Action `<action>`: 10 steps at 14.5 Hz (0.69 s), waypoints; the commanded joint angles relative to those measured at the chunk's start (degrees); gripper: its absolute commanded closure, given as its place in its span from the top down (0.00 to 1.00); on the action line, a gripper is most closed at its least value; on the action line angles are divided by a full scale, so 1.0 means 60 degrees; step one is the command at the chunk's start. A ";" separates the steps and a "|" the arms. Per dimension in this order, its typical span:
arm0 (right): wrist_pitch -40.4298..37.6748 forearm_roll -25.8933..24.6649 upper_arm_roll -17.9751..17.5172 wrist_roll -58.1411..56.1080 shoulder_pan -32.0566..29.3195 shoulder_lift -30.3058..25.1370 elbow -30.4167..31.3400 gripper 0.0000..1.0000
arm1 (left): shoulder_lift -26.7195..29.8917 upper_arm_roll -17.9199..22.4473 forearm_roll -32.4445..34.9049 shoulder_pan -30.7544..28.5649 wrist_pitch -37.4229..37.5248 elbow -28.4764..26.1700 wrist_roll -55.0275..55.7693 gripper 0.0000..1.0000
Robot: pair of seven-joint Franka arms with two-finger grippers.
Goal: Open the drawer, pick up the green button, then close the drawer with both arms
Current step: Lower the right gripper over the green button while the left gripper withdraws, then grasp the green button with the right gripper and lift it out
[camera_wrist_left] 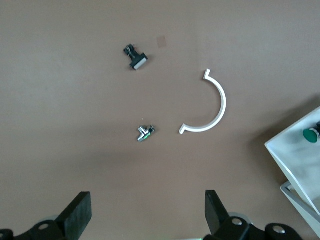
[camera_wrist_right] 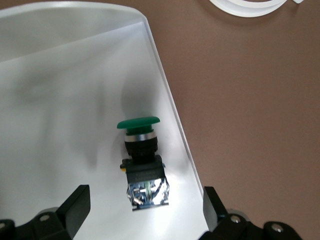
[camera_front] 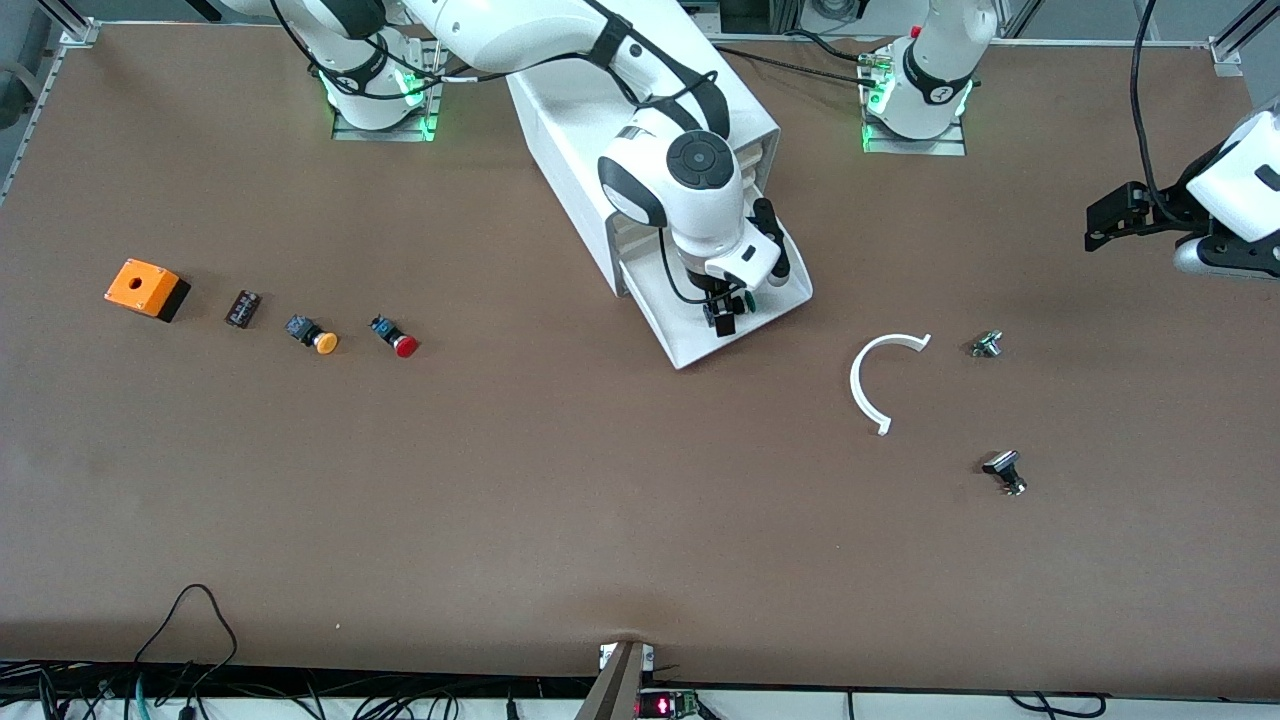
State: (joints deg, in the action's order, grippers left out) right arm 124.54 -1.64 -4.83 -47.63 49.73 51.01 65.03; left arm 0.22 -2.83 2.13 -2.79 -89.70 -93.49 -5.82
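Button [camera_wrist_right: 142, 157] in the drawer [camera_wrist_right: 60, 100] (pulled out), below the right tool's [camera_wrist_right: 142, 207] spread fingers

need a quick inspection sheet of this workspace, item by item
surface: brown table, no spills seen
job's things: lowest drawer of the white cabinet pulled open; green button lies in it near a side wall
clutter: orange box, small black part, yellow button, red button, white curved strip, two small metal parts
grippers: right gripper open over the green button; left gripper open, waiting over the table's left-arm end
cables: black leads at the table's near edge
surroundings: metal frame rails at the corners
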 commanded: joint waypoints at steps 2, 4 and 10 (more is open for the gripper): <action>0.0089 -0.0210 0.0160 -0.0074 0.0164 0.0419 -0.0423 1.00 | -0.0021 0.0017 -0.0135 -0.0063 -0.0138 0.0113 -0.0055 1.00; 0.0074 -0.0355 0.0160 -0.0089 0.0150 0.0463 -0.0408 1.00 | -0.0283 0.0017 -0.0092 -0.0049 -0.0080 0.0420 0.0207 1.00; 0.0103 -0.0503 0.0160 -0.0016 0.0208 0.0712 -0.0423 1.00 | -0.0505 0.0017 -0.0047 -0.0398 -0.0387 0.0816 0.0224 1.00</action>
State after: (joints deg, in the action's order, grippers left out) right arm 125.29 -3.59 -4.43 -47.63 50.02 53.50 64.88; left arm -1.48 -2.45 2.13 -3.44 -92.36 -91.90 -4.72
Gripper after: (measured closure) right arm 0.000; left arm 0.000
